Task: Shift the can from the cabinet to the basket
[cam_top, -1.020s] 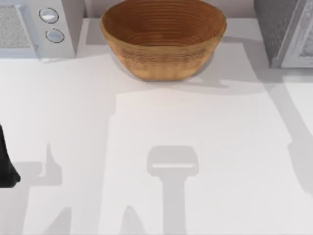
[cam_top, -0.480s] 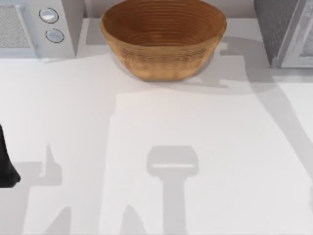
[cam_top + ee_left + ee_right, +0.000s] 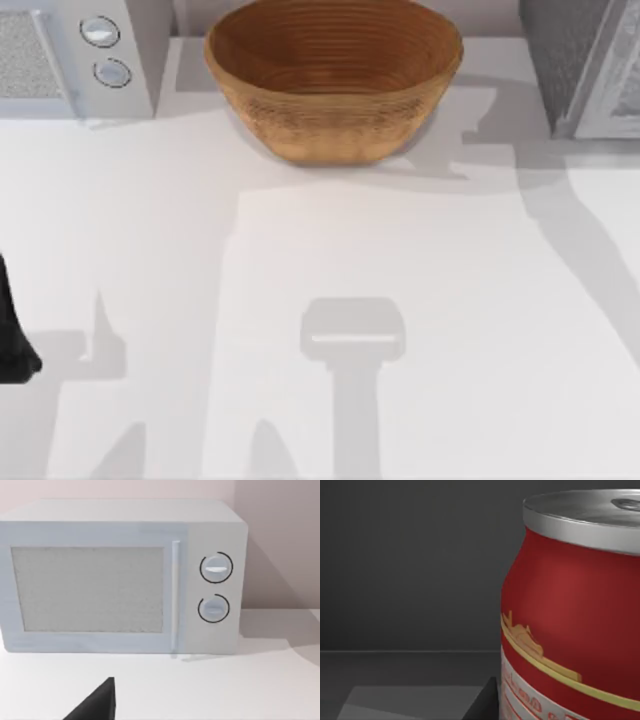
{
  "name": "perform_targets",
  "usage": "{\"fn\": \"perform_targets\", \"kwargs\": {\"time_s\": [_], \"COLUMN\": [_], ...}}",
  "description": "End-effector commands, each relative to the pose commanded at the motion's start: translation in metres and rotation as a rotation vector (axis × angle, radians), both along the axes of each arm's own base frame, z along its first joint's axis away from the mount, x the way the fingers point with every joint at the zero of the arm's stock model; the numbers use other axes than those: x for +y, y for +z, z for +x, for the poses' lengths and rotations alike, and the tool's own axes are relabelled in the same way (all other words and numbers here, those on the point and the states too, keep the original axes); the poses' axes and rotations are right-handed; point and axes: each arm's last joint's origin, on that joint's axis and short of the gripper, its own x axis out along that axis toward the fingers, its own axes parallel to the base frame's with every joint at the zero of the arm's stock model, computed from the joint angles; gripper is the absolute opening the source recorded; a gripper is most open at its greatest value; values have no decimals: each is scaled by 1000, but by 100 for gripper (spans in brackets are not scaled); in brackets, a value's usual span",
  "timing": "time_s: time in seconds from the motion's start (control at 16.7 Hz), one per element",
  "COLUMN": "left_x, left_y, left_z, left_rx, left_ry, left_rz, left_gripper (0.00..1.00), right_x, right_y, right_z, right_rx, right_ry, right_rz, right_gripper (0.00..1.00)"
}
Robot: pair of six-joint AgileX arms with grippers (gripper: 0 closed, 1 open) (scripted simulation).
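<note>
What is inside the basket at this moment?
The basket shows bare ribbed rings inside; its near wall hides part of the floor. The can stands upright against dark walls in the right wrist view.

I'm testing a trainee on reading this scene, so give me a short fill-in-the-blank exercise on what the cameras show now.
1. The basket stands on the table with ____ inside it.
2. In the right wrist view, the can has a body coloured ____.
3. The microwave has ____ round knobs beside its door.
4. The can's top is coloured ____.

Missing words: nothing; red; two; silver
</note>
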Motion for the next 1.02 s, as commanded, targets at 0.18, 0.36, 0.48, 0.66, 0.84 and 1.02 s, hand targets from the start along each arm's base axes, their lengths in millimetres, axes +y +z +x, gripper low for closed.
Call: {"fn": "perform_targets", "kwargs": {"time_s": [0.18, 0.36, 0.48, 0.66, 0.84, 1.02], "left_x": [0, 0, 0, 0, 0, 0], "left_y": [0, 0, 0, 0, 0, 0], "left_z": [0, 0, 0, 0, 0, 0], "left_rx": [0, 0, 0, 0, 0, 0], "left_ry": [0, 0, 0, 0, 0, 0], "left_rz": [0, 0, 0, 0, 0, 0], "left_gripper": [100, 100, 100, 100, 100, 100], "right_x": [-1, -11, -20, -35, -49, -61], "right_y": [-2, -7, -18, -52, -109, -183], "right_z": [1, -11, -21, -38, -55, -72], "right_rx": [2, -11, -14, 3, 41, 78], "right_ry": [1, 28, 52, 85, 106, 109], "right_rz": [1, 13, 19, 21, 20, 19], "right_gripper": [0, 0, 0, 0, 0, 0]}}
